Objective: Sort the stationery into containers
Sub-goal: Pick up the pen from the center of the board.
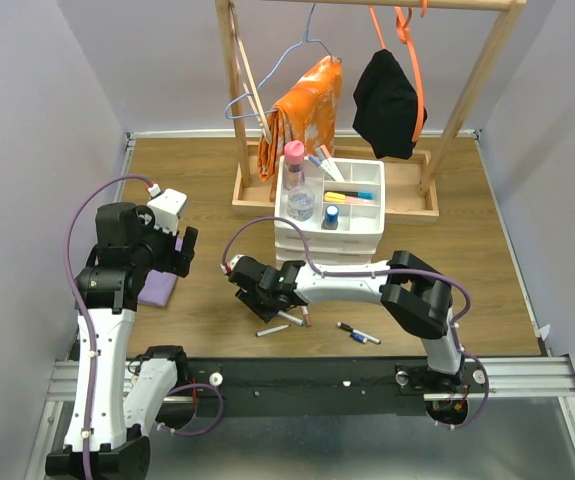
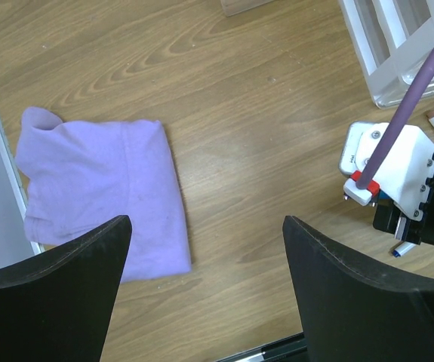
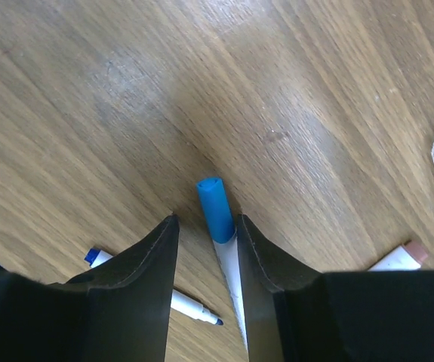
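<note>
The white divided tray [image 1: 379,190] tops a small drawer unit. It holds a pink-capped bottle [image 1: 294,152], a blue-capped bottle [image 1: 331,217] and a few markers [image 1: 347,196]. Several pens lie loose on the table near the front [image 1: 272,328] [image 1: 357,335]. My right gripper [image 1: 265,290] [image 3: 207,220] is low over the table and open. A white marker with a blue cap [image 3: 217,207] lies between its fingers, against the right one, with a gap on the left. My left gripper [image 1: 182,250] [image 2: 207,222] is open and empty above bare wood.
A folded purple cloth [image 1: 157,290] [image 2: 100,196] lies at the left. A wooden clothes rack base [image 1: 407,200] stands behind the tray, with orange [image 1: 302,110] and black [image 1: 387,100] garments hanging. An uncapped white pen [image 3: 186,305] and a brown-capped marker [image 3: 398,259] lie near my right gripper.
</note>
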Robot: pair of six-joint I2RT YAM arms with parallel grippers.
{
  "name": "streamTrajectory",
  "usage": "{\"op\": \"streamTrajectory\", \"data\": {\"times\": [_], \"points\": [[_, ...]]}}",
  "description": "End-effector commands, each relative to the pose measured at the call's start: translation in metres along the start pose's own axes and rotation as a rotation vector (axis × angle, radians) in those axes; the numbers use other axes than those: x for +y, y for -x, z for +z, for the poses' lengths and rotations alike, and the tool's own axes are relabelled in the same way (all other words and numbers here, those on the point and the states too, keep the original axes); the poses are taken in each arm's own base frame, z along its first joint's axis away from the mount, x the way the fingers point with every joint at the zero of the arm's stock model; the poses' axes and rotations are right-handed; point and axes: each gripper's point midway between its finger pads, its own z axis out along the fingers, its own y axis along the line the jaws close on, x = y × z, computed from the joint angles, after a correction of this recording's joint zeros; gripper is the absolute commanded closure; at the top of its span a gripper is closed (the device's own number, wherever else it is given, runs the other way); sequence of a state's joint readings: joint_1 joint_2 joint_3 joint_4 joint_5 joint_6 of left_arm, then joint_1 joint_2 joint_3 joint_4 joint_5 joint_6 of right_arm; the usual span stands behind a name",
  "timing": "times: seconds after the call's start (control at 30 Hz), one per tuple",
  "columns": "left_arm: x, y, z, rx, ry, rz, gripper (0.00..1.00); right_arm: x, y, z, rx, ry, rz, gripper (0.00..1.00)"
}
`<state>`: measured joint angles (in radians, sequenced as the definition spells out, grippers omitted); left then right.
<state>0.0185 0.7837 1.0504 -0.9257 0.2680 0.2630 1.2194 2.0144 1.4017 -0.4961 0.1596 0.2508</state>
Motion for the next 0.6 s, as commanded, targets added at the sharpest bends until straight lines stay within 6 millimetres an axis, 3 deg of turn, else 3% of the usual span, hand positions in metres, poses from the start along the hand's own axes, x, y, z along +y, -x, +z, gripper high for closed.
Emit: {"op": "streamTrajectory", "data": {"times": [0.0, 0.17, 0.33, 0.37, 0.47, 0.5, 0.57], "points": [[0.001, -0.001, -0.004, 0.003, 0.019, 0.017, 0.1, 0.003, -0.03, 0.023, 0.108, 0.076, -0.061, 0.55], [0.002, -0.001, -0.004, -0.002, 0.024, 0.019, 0.1, -0.014, -0.046, 0.03, 0.159, 0.063, -0.077, 0.52], [0.002, -0.001, -0.005, -0.004, 0.03, 0.018, 0.1, -0.026, -0.064, 0.034, 0.207, 0.085, -0.088, 0.64], [0.003, 0.001, -0.007, -0.011, 0.034, 0.019, 0.1, -0.02, -0.067, 0.033, 0.213, 0.122, -0.095, 0.67], [0.003, 0.002, -0.009, -0.013, 0.037, 0.018, 0.1, -0.022, -0.061, 0.032, 0.195, 0.114, -0.116, 0.78], [0.003, 0.003, -0.01, -0.017, 0.039, 0.016, 0.1, -0.022, -0.053, 0.031, 0.177, 0.112, -0.128, 0.86], [0.003, 0.006, -0.013, -0.023, 0.04, 0.011, 0.1, -0.022, -0.04, 0.029, 0.143, 0.111, -0.148, 0.91]]}}
